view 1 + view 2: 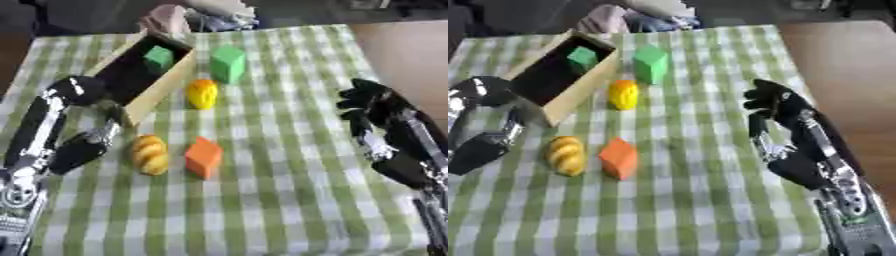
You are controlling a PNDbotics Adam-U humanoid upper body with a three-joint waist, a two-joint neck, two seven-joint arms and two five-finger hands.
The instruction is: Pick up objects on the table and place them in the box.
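Green-and-white checked tablecloth [289,200] covers table, lying askew. Brown table top shows at 2 o'clock. Crumpled pale cloth [206,15] heaped beyond far edge at 12 o'clock. Dark surroundings behind; soft, even light.

Green-white checked cloth [289,200], orange block [203,157], green block [228,64].

A green-and-white checked tablecloth [289,200] covers the table; crumpled cloth [188,17] lies beyond.

Both head eyes look steeply down, close, sharing checked table [289,200]
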